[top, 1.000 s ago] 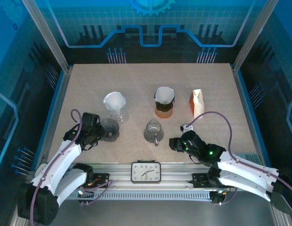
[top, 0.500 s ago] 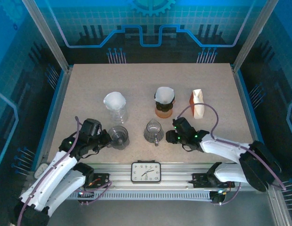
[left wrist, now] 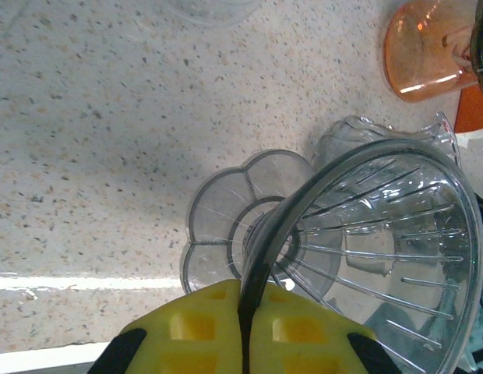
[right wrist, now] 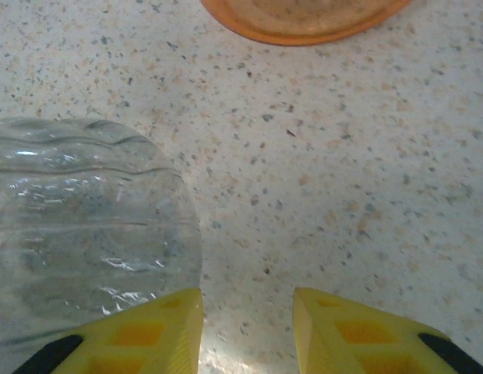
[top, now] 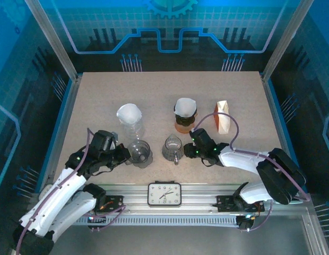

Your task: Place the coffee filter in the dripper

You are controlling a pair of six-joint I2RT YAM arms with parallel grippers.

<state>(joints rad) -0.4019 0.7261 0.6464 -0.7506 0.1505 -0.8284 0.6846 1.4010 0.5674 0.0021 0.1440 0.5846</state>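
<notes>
- As its rim is clamped by the closed left pincer [left wrist: 245, 308], the dripper [left wrist: 366, 234] is carried rightward, probably to be set on the glass carafe.
- The right pincer [right wrist: 248, 312] is seen half open, empty.
- The coffee filter [top: 129, 113] is found left of centre, untouched.

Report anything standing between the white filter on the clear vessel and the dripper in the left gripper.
Nothing visible does. The white filter sits just behind the clear dripper held by the left gripper; the glass carafe stands off to the dripper's right.
</notes>
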